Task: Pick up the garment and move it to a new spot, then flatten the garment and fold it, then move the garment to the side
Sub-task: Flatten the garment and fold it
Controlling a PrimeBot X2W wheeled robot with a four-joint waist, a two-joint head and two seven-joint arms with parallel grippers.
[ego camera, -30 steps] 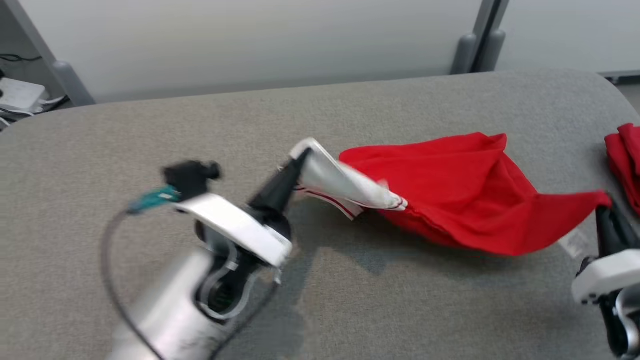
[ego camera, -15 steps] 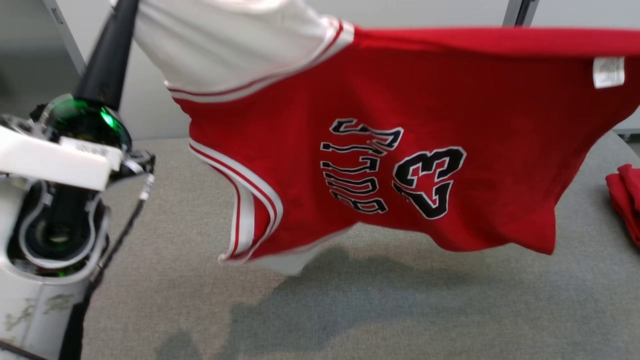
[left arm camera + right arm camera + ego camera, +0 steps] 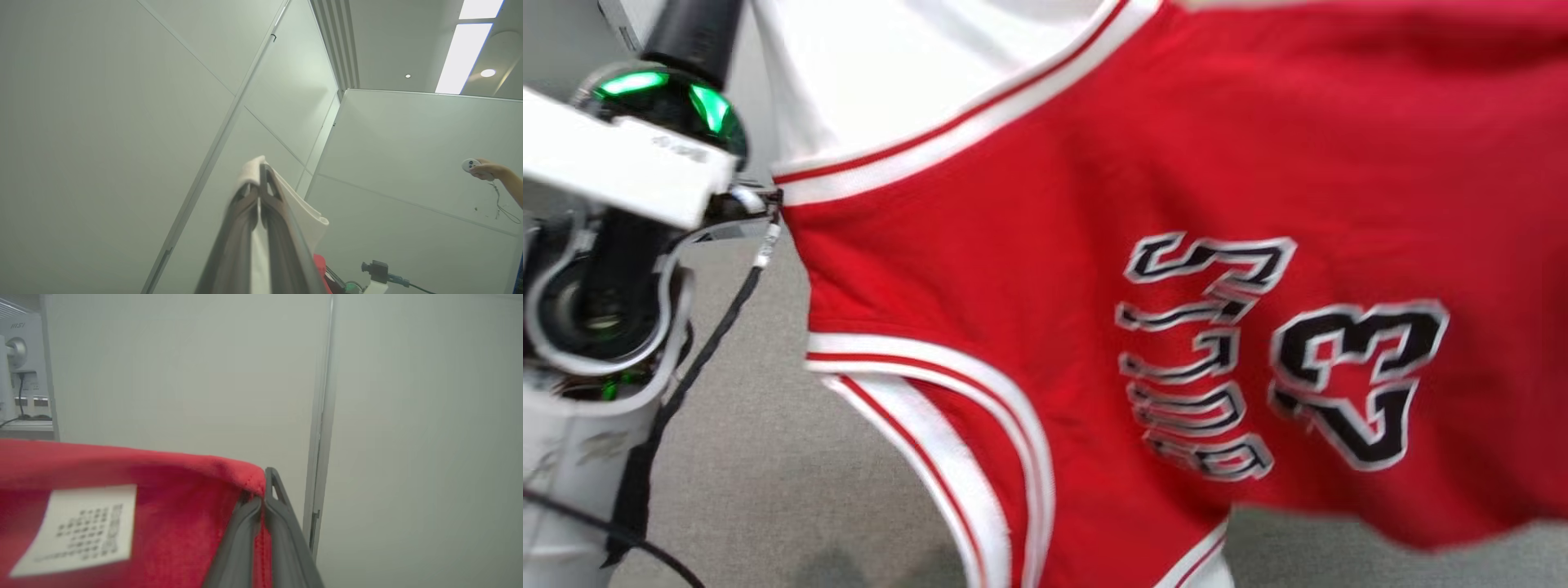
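Observation:
The garment is a red jersey with a white sleeve, white-and-red trim and black lettering with the number 23. It hangs spread out close in front of the head camera, above the table. My left gripper points upward and is shut on the white sleeve cloth. Its wrist body stands at the left in the head view, with the fingertips past the top edge. My right gripper is shut on the red hem, next to a white care label.
The grey fabric table lies below the hanging jersey. Pale partition walls stand behind. A person's hand holds a white controller at the right of the left wrist view. A monitor sits on a shelf at far left.
The jersey went from lying bunched on the table to being lifted and stretched between both shut grippers. It now hangs higher and closer to the head camera, hiding most of the table.

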